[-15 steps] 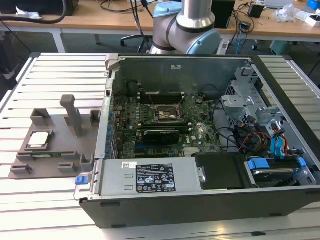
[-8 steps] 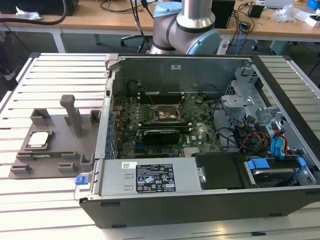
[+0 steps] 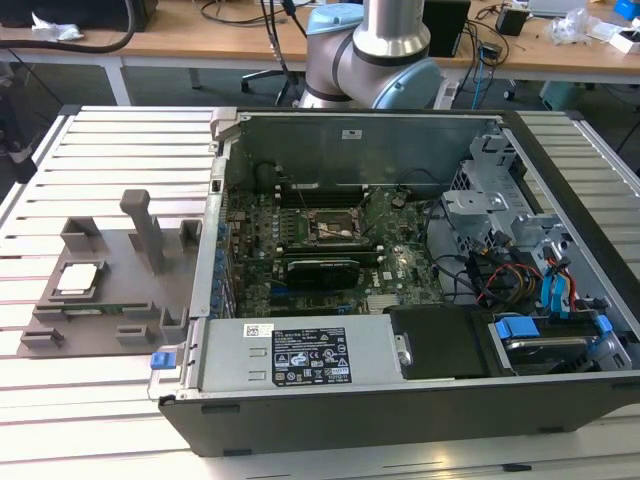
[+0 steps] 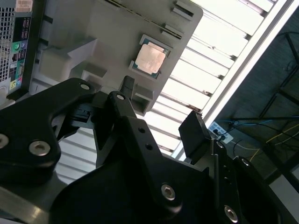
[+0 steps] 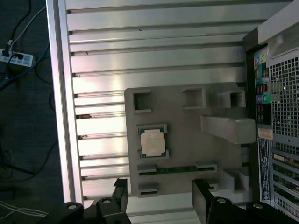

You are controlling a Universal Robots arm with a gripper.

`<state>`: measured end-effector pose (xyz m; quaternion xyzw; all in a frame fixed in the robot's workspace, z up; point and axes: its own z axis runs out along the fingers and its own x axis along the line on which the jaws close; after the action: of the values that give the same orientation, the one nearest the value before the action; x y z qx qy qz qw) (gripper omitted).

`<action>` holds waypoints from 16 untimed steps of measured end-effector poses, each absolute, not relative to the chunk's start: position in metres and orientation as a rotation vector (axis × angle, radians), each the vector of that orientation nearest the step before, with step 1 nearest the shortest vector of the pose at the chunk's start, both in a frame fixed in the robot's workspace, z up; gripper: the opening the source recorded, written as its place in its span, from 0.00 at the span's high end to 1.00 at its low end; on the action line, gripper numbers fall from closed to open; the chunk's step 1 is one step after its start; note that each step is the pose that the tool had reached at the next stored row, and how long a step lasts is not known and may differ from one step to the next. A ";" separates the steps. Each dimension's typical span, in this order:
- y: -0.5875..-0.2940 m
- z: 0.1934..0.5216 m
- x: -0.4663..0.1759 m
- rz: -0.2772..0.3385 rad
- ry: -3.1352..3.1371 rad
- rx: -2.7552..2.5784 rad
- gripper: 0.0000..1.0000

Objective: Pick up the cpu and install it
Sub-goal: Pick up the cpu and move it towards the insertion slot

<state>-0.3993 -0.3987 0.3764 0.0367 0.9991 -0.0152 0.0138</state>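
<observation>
**A:** Which step is in hand?

**B:** The pickup, I judge, and only its start. The cpu (image 3: 78,278) lies flat, pale top up, in a square recess of the grey fixture plate (image 3: 118,292). In the exterior view the plate sits on the slatted tabletop (image 3: 130,130) at nine o'clock of the open computer case (image 3: 400,125). The cpu is outside the case altogether, so nothing of the install is done.

**A:** And the fingers?

**B:** Spread wide and empty. In the first wrist view the two black fingers (image 5: 202,198) stand apart over the plate's edge, and the cpu (image 5: 153,143) lies ahead of the gap between them, untouched. The second wrist view agrees: the fingers are parted and the cpu (image 4: 150,59) sits beyond them in its recess.

**A:** Where does it have to end up?

**B:** In the socket (image 3: 333,228), a dark square with a metal frame in the middle of the motherboard (image 3: 400,255). In the exterior view that is roughly three o'clock from the cpu. I cannot tell whether its frame is raised.

**A:** What does the grasp call for?

**B:** Care, as I see it. The cpu is thin and sits inside a low rim. The fingers need to be centred over it and squared to two opposite edges. They should drop just far enough to catch those edges without scraping the plate. The tall post (image 3: 148,232) stands near, about two o'clock from the cpu, so a straight-down approach looks safest.
</observation>
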 end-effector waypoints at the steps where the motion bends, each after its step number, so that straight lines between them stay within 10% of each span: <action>1: -0.399 0.376 -0.399 -0.047 3.112 0.114 0.34; 16: -0.399 0.372 -0.399 -0.047 3.112 0.114 0.34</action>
<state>-0.3993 -0.3986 0.3716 0.0366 0.9991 -0.0152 0.0138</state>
